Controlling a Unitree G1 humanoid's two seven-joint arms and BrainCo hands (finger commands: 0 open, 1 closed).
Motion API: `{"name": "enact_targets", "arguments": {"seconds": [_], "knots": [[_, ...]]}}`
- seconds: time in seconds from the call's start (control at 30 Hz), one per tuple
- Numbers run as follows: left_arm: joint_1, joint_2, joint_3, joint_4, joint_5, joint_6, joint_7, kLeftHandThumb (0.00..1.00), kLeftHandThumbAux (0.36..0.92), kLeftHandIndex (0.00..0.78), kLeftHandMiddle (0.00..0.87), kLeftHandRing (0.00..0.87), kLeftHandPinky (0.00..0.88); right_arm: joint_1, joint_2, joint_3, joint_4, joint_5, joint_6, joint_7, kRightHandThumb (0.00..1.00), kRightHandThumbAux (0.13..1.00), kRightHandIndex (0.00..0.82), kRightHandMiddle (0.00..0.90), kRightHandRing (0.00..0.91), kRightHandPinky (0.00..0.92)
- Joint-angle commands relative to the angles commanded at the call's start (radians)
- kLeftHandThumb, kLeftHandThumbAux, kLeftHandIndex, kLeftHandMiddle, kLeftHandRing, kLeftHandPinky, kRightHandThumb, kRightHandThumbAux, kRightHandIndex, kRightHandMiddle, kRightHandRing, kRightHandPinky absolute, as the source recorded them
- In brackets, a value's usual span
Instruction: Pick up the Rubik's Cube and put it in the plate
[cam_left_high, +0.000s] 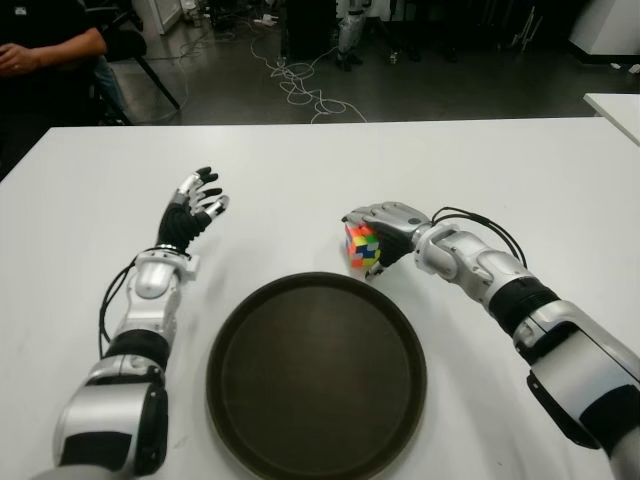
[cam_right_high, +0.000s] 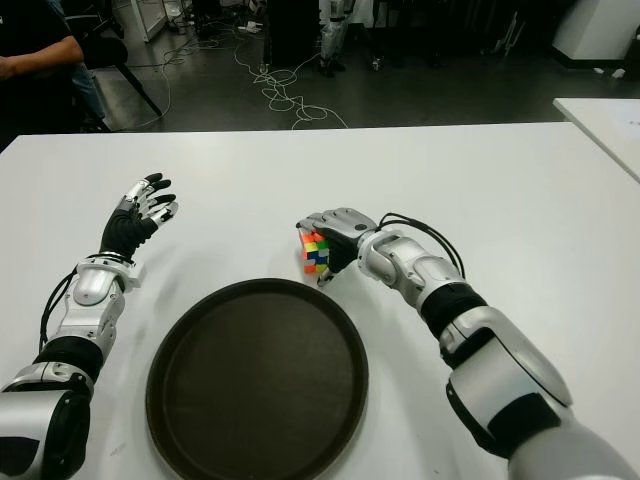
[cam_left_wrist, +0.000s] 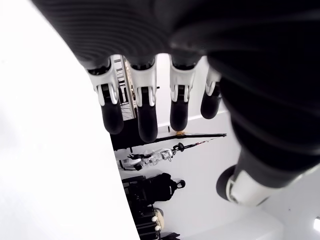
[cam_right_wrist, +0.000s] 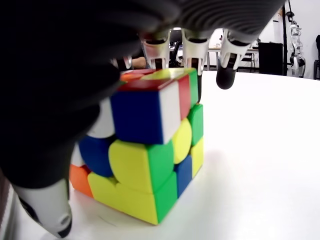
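Right hand (cam_right_wrist: 100, 100) around Rubik's Cube (cam_right_wrist: 145, 160)

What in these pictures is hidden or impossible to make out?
- Rubik's Cube: its far faces, covered by the right hand in the eye views.
- Plate: near rim cut off by the picture's lower edge.
- Person: mostly outside the frame.
- Left hand: its palm, facing away.

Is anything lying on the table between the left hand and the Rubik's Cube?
No. In the left eye view, only bare white table separates the open left hand from the Rubik's Cube, which the right hand surrounds just beyond the plate.
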Motion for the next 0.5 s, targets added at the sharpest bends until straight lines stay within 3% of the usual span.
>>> {"name": "enact_targets", "arguments": {"seconds": [0.3,0.37,0.5], "knots": [[-0.004,0.001,0.001,0.006,0.002,-0.007,-0.002,0.237,0.672,0.091,0.155,0.159,0.191,-0.003,0.008,0.0,0.01,0.002,0.006,-0.008,0.0,0.742,0.14,0.159,0.175,0.178],[-0.004,0.001,0.0,0.007,0.003,-0.01,-0.001,0.233,0.668,0.091,0.154,0.159,0.187,-0.004,0.007,0.001,0.014,0.0,0.002,-0.017,0.0,0.765,0.16,0.18,0.201,0.216],[-0.005,0.001,0.001,0.011,0.002,-0.017,-0.002,0.224,0.66,0.092,0.158,0.161,0.184,-0.002,0.004,0.003,0.015,-0.009,-0.007,-0.061,0.0,0.863,0.268,0.295,0.339,0.386]]}}
